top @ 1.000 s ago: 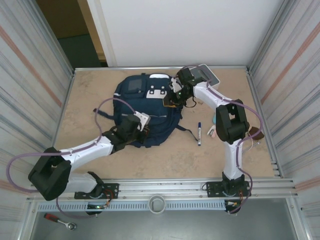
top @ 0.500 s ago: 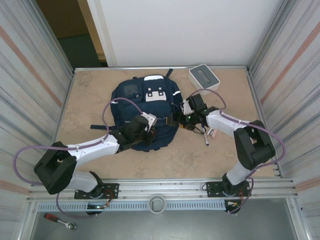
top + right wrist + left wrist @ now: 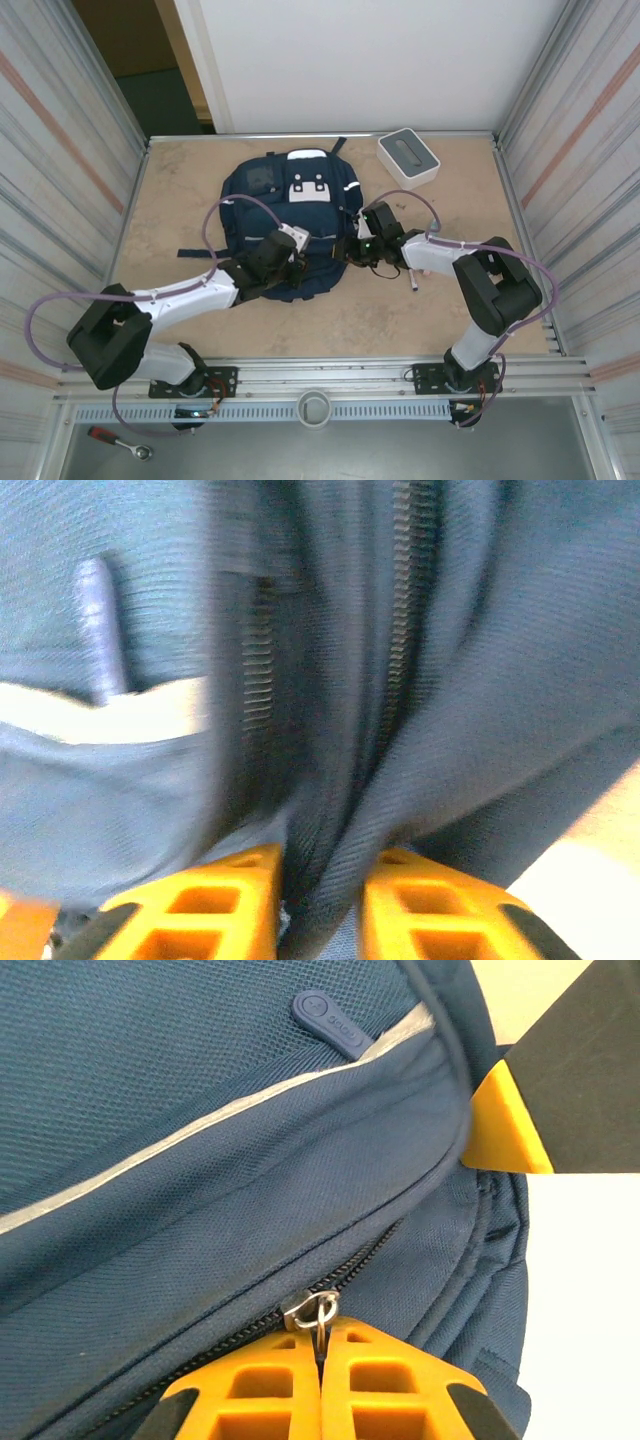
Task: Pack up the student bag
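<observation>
The student bag [image 3: 300,205] lies flat mid-table, navy with white patches and a thin reflective stripe [image 3: 180,1140]. My left gripper [image 3: 291,257] is at its near edge, shut [image 3: 322,1332] on the metal ring of a zipper pull [image 3: 316,1312]. At the bag's right side my right gripper [image 3: 356,247] is closing [image 3: 325,878] on a raised fold of navy fabric [image 3: 340,810] beside a zipper track [image 3: 405,600]. One of its yellow fingertips [image 3: 503,1125] shows in the left wrist view. That right wrist view is blurred.
A white box [image 3: 408,156] stands at the back right. A pen [image 3: 414,281] lies on the table just on the near side of the right forearm. Metal walls close in both sides; bare tabletop lies left of the bag.
The right arm moved nearer along the bag's right side, and its jaws are closing on fabric. The bag shifted and straightened. The pen moved slightly right.
</observation>
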Controlling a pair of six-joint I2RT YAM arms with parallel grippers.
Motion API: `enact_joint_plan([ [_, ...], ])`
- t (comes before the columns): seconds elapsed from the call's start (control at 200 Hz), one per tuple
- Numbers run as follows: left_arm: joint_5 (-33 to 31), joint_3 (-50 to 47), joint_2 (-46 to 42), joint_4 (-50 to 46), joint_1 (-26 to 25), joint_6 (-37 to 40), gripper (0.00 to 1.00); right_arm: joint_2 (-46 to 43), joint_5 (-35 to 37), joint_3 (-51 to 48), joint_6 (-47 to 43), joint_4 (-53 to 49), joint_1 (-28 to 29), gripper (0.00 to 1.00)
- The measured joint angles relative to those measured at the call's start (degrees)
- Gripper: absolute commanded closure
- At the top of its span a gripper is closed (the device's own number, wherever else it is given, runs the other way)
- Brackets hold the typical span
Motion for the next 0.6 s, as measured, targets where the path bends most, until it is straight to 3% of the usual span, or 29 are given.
enact_joint_plan([
  [0.11, -1.27, 0.00, -0.87, -0.22, 0.02, 0.00, 1.00, -0.28, -0.02, -0.31, 0.35, 0.31, -1.16, 1.00],
  [0.601, -4.61, -2.62, -6.97, -6.93, 7.26, 0.02, 1.00, -1.64, -1.90, 5.29, -7.78, -8.04, -8.13, 1.00],
])
